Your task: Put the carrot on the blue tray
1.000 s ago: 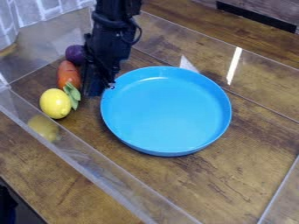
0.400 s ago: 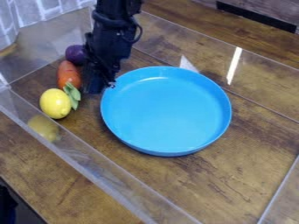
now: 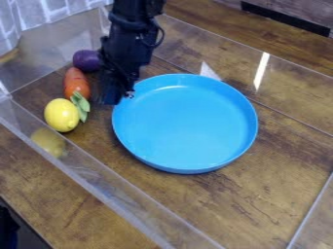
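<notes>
The carrot (image 3: 78, 82) lies on the wooden table left of the blue tray (image 3: 185, 122), its green end pointing toward the lemon. My gripper (image 3: 112, 95) hangs from the black arm and reaches down to the table between the carrot and the tray's left rim. Its fingers are shut, and nothing shows between them. The carrot sits just to their left; I cannot tell whether it touches them. The blue tray holds nothing.
A yellow lemon (image 3: 60, 115) sits in front of the carrot. A purple eggplant (image 3: 88, 60) lies behind it, partly hidden by the arm. A clear plastic wall stands on the table, with its edge along the front left.
The arm has shifted slightly right and its fingers have closed the last bit. The carrot, lemon and eggplant have stayed where they were.
</notes>
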`<state>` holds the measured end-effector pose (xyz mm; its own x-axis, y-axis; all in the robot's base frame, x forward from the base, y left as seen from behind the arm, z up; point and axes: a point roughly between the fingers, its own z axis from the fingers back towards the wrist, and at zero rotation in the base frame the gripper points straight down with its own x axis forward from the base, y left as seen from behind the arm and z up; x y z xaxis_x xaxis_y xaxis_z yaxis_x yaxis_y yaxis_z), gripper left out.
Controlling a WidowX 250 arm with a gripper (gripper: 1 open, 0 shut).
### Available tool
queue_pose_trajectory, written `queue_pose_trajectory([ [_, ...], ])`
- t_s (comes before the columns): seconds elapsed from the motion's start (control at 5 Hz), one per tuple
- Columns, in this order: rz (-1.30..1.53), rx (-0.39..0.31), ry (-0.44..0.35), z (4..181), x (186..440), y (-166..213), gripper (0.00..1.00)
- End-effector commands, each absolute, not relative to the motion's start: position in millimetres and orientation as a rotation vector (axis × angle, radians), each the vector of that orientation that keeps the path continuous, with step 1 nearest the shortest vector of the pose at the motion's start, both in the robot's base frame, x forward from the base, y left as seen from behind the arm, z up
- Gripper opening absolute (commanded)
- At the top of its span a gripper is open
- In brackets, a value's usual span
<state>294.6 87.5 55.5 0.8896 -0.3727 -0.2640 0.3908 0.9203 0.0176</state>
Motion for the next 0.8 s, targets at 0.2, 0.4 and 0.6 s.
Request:
queue_pose_trajectory([
  [0.2, -0.436, 0.11, 0.162, 85.1, 311.4, 78.3, 0.0],
  [0.4, -0.448, 0.112, 0.156, 87.3, 313.5, 75.1, 0.0],
  [0.6, -0.463, 0.117, 0.148, 91.4, 315.5, 71.5, 0.0],
])
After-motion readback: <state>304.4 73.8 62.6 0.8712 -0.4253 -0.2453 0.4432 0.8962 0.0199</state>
